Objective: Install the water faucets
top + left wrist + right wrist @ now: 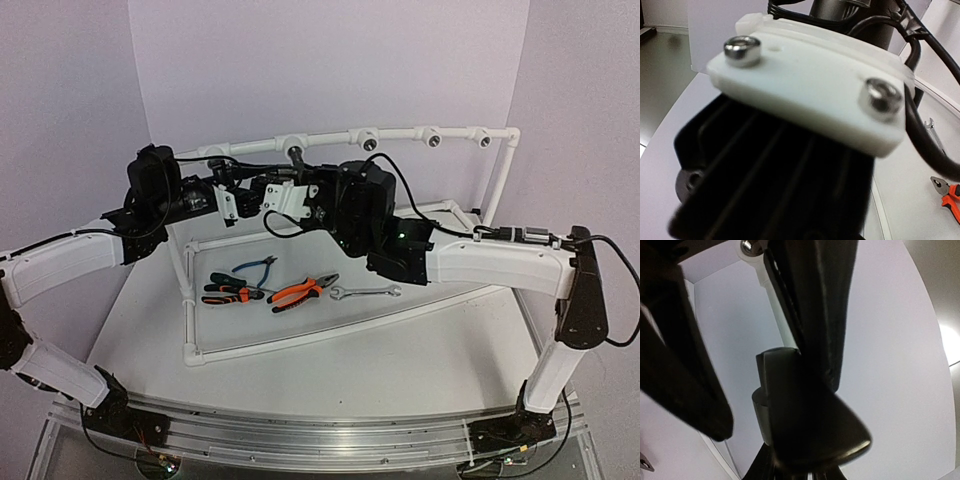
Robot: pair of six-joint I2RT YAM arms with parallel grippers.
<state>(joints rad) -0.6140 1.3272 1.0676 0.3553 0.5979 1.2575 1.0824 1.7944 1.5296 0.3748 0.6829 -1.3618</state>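
Note:
The water faucet (296,158) is a small dark tap standing upright just under a fitting (293,143) of the white back rail. In the right wrist view the faucet (805,425) fills the middle, lever handle toward the camera, with a white pipe (776,315) behind it. My right gripper (292,182) holds it from the right, jaws closed on its lower body (790,471). My left gripper (238,197) is raised close beside the right one. Its camera sees mostly the right gripper's white plate (810,85) and black body; its own fingers are hidden.
A white pipe frame (190,300) lies on the table, its back rail (400,135) carrying several fittings. Inside it lie orange pliers (300,292), dark-handled pliers (228,290), blue-handled pliers (255,268) and a silver wrench (365,293). Dark blurred bars (680,365) cross the right wrist view.

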